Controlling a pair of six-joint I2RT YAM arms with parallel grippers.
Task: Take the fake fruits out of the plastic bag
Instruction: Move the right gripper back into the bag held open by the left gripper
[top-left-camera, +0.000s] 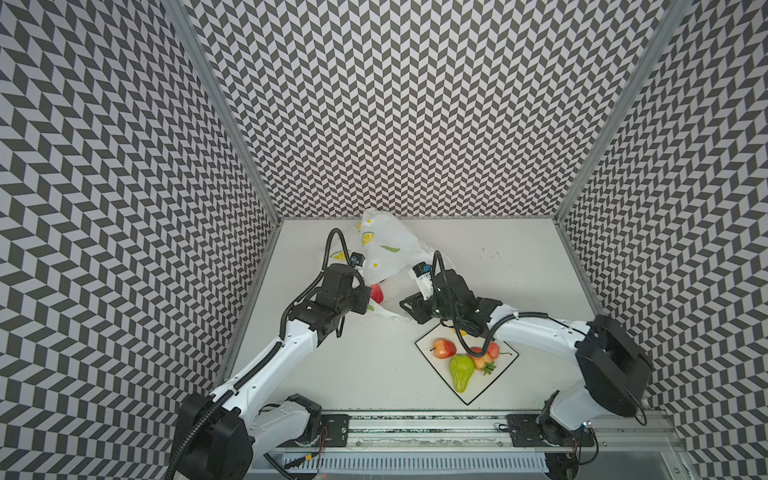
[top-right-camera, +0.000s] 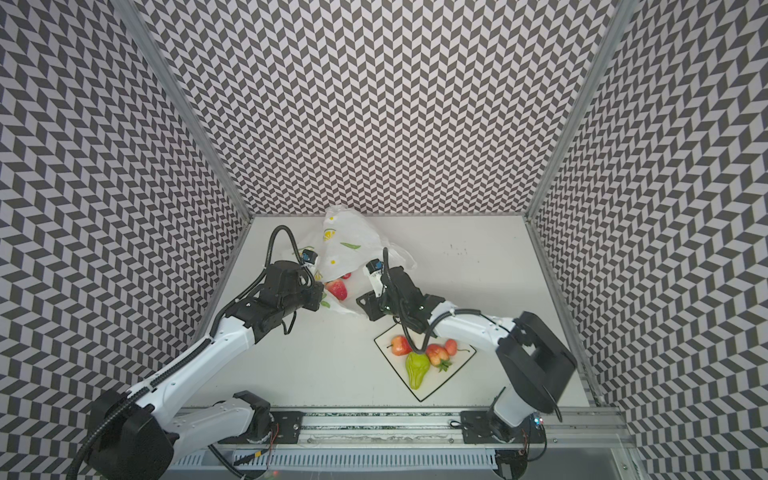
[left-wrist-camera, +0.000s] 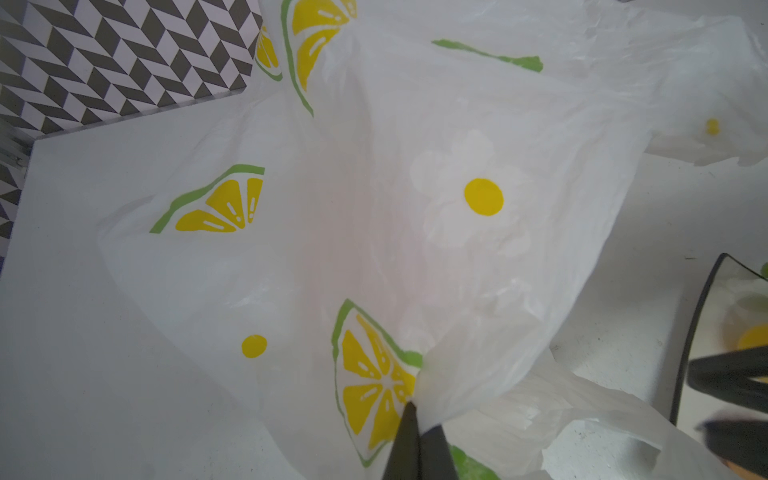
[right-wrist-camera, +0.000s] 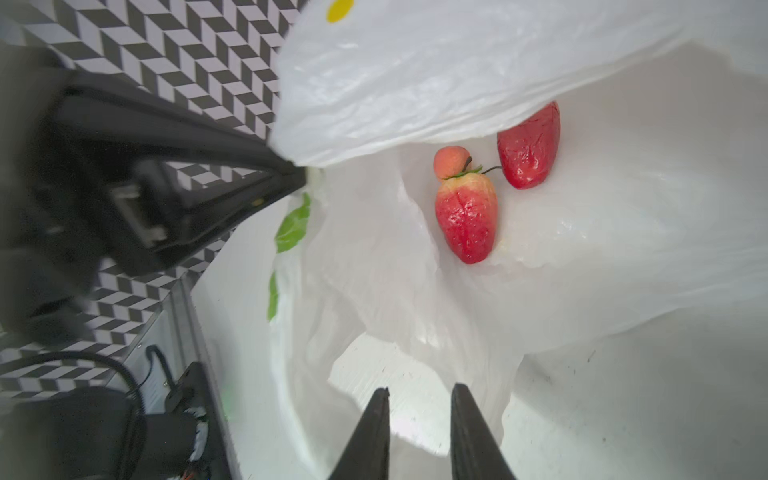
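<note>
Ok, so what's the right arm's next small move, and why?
Probably ease the right gripper forward into the plastic bag toward the nearer strawberry. Its jaws stand apart and empty at the bag's mouth, the left gripper pinches the film up, and that fruit lies exposed inside.

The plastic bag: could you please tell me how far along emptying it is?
Done: pear, apple and others lie on the plate. In hand: left gripper pinches an edge of the plastic bag; right gripper, jaws apart and empty, faces its mouth. Left: two strawberries and a small peach-coloured fruit inside.
</note>
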